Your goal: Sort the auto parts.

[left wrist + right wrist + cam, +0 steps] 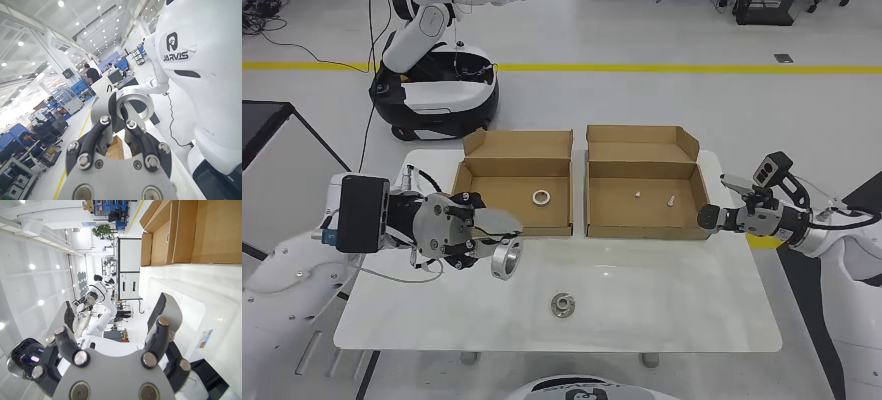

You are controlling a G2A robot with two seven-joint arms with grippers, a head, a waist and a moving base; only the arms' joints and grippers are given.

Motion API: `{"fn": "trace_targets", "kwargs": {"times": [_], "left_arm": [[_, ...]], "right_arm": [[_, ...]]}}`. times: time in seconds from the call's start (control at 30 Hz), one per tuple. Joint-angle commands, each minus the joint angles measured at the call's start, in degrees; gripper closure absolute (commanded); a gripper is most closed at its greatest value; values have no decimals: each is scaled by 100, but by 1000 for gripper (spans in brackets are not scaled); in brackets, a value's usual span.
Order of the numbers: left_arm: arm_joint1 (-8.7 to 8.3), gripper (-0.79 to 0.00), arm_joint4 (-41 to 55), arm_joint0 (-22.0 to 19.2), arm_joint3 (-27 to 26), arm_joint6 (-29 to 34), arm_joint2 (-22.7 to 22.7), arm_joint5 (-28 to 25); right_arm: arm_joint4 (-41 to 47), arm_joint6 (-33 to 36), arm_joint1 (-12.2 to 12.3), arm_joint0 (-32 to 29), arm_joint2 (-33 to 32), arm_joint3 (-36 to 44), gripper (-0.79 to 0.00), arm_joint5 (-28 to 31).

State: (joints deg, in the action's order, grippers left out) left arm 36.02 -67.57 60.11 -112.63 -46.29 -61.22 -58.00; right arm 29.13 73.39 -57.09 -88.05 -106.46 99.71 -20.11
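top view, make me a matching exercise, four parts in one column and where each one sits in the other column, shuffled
Parts:
1. large metal ring
2. white ring
3. small bolt
4. small flanged part

Places:
a. on the bare table, in front of the boxes
b. in the left box
c. gripped in the left hand
d. in the right box

Pairs: 1-c, 2-b, 3-d, 4-a

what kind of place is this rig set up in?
Likely a robotics lab on a factory-style floor: a yellow floor line, another white robot beyond the table, and racks of blue bins.
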Motion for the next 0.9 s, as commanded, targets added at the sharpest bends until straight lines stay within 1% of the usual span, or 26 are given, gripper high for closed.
{"fn": "trace_targets", "kwargs": {"times": [0.0, 0.5, 0.57, 0.63, 0.87], "left_arm": [[0, 0, 0, 0, 0, 0, 0, 0], [0, 0, 0, 0, 0, 0, 0, 0], [34, 0, 462, 85, 49, -101, 2, 133], [78, 0, 828, 153, -44, -199, 37, 200], [220, 0, 1379, 197, -256, -199, 20, 200]], "right_arm": [[0, 0, 0, 0, 0, 0, -785, 0], [0, 0, 0, 0, 0, 0, -785, 0], [0, 0, 0, 0, 0, 0, -785, 0], [0, 0, 0, 0, 0, 0, -785, 0], [0, 0, 0, 0, 0, 0, -785, 0]]}}
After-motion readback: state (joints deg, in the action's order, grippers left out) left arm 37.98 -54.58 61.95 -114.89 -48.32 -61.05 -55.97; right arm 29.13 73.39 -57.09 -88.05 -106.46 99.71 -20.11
